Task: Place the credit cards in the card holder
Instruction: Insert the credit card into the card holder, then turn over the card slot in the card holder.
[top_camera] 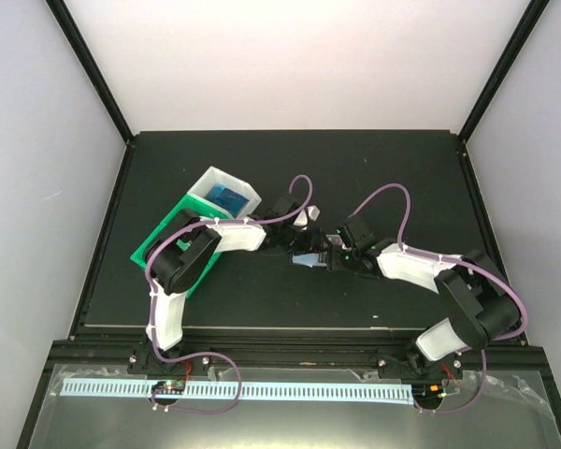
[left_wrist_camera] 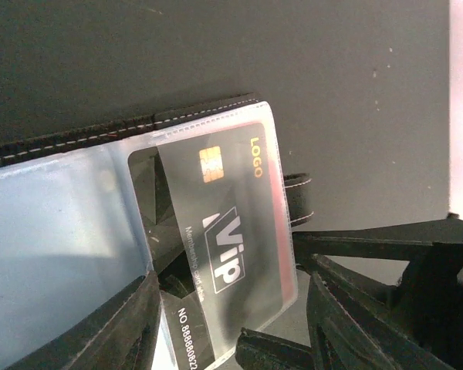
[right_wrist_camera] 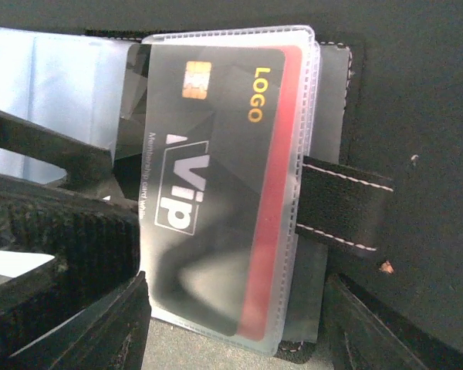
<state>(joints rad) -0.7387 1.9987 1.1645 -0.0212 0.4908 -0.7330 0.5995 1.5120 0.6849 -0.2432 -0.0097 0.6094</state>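
Note:
The card holder (top_camera: 309, 257) lies open mid-table, black outside, light blue inside (left_wrist_camera: 54, 231), also in the right wrist view (right_wrist_camera: 69, 77), with its snap strap (right_wrist_camera: 343, 204) to the right. A black and red VIP credit card (left_wrist_camera: 224, 223) sits tilted in its clear pocket, the numbered end sticking out; it also shows in the right wrist view (right_wrist_camera: 216, 177). My left gripper (left_wrist_camera: 233, 297) is open, jaws either side of the card's near end. My right gripper (right_wrist_camera: 238, 308) is open, jaws astride the pocket's near edge. Both grippers meet over the holder, the left (top_camera: 294, 245) and the right (top_camera: 329, 254).
A white tray (top_camera: 206, 182) holding a blue card (top_camera: 229, 198) stands at the back left of the holder. A green tray (top_camera: 154, 245) lies beside it, partly under my left arm. The black mat's edge (left_wrist_camera: 459, 116) is near.

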